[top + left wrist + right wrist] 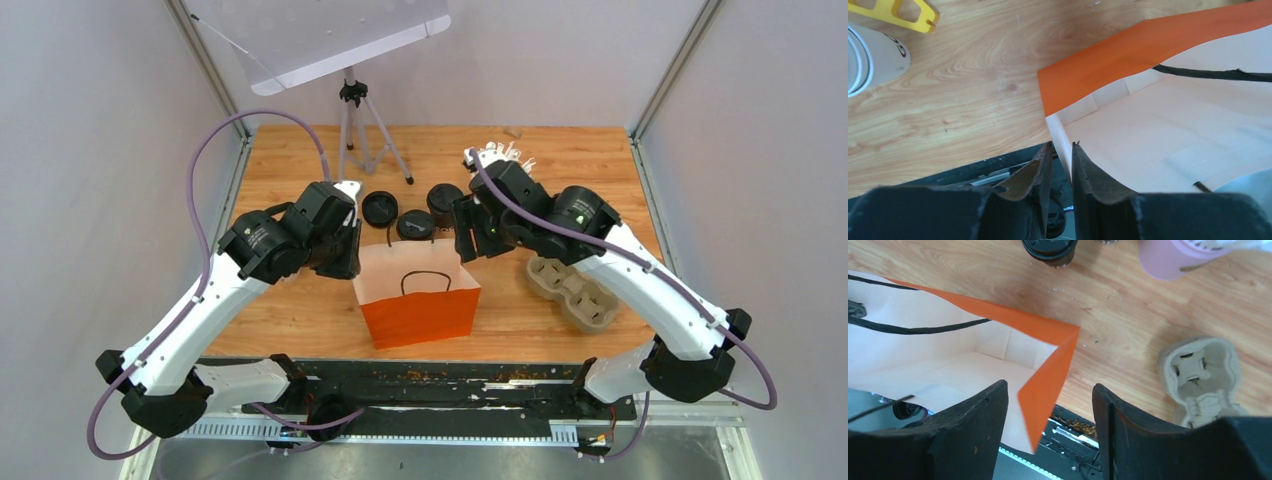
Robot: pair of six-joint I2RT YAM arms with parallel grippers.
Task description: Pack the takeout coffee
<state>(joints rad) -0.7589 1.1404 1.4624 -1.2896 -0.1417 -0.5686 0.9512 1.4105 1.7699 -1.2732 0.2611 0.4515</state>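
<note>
Left wrist: white cup [875, 60], lettering illegible

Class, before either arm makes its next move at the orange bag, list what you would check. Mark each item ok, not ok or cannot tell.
1. Orange bag standing with its mouth open: ok.
2. Left gripper closed on the bag's rim: ok.
3. Right gripper holding the opposite corner: not ok; its jaws are open and only straddle it.
4. Bag floor free of objects: ok, as far as the wrist views show.
5. Lidded cups upright behind the bag: ok.
6. Lids fully seated: cannot tell.
</note>
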